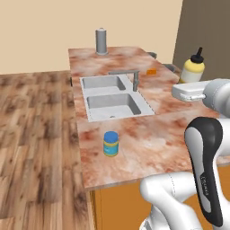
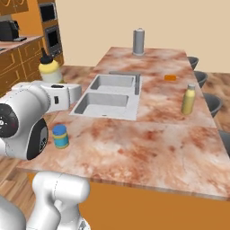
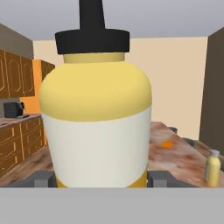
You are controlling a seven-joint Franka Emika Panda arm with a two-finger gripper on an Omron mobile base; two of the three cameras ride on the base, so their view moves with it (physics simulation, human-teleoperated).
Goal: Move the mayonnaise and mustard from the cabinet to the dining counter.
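My gripper (image 3: pixel 101 179) is shut on the mustard (image 3: pixel 96 113), a yellow bottle with a white label and a black nozzle cap. A dark fingertip presses on each side of its base. It is upright in the air above the near part of the dining counter (image 1: pixel 143 148), seen as the mustard (image 1: pixel 192 67) and the mustard (image 2: pixel 49 68). The mayonnaise (image 1: pixel 110 143), a squat jar with a blue lid, stands on the dining counter (image 2: pixel 148 143) near its front left corner, in front of the sink. From the right it is the mayonnaise (image 2: pixel 60 136). Orange arched-door wall cabinets (image 3: pixel 11 76) line the left wall; which one is the cabinet I cannot tell.
A double steel sink (image 1: pixel 112 96) with a faucet (image 1: pixel 134 80) takes up the counter's middle. A tall grey cylinder (image 2: pixel 139 41) stands at the far end, with a small orange item (image 2: pixel 170 77) nearby. A slim yellow bottle (image 2: pixel 188 99) stands near the right edge, with dark stools (image 2: pixel 211 103) beyond.
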